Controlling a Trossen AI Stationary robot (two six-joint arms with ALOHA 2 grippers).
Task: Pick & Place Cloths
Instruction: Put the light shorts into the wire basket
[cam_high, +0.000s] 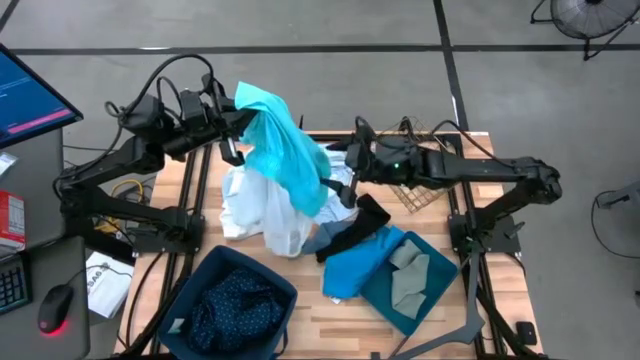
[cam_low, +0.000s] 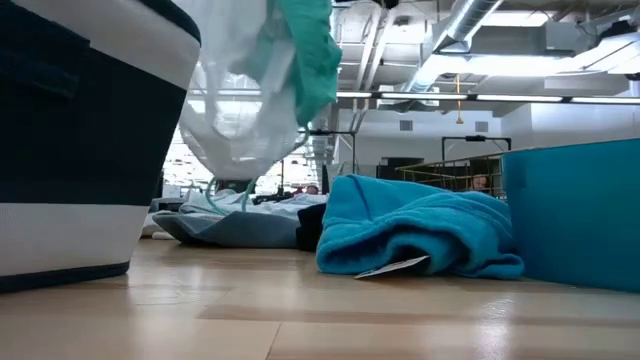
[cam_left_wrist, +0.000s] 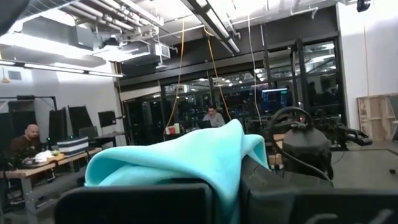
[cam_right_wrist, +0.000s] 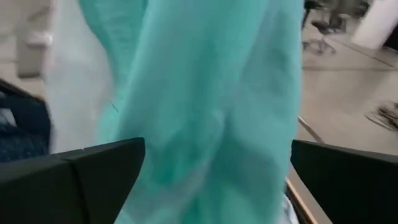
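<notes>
Turquoise cloth (cam_high: 285, 150) — hanging above the worktop (cam_high: 330, 320), pinched in our left gripper (cam_high: 243, 122).
We are spreading the right gripper (cam_high: 343, 188) fingers wide at its lower edge — closing only once the fabric sits between them.

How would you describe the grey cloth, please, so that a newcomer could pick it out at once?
Start at the wooden table and find the open teal bin lying at its near right corner. The grey cloth lies inside that bin, beside a bright blue cloth lying on the table against the bin's outside; it alone is dull grey and fully inside.
</notes>
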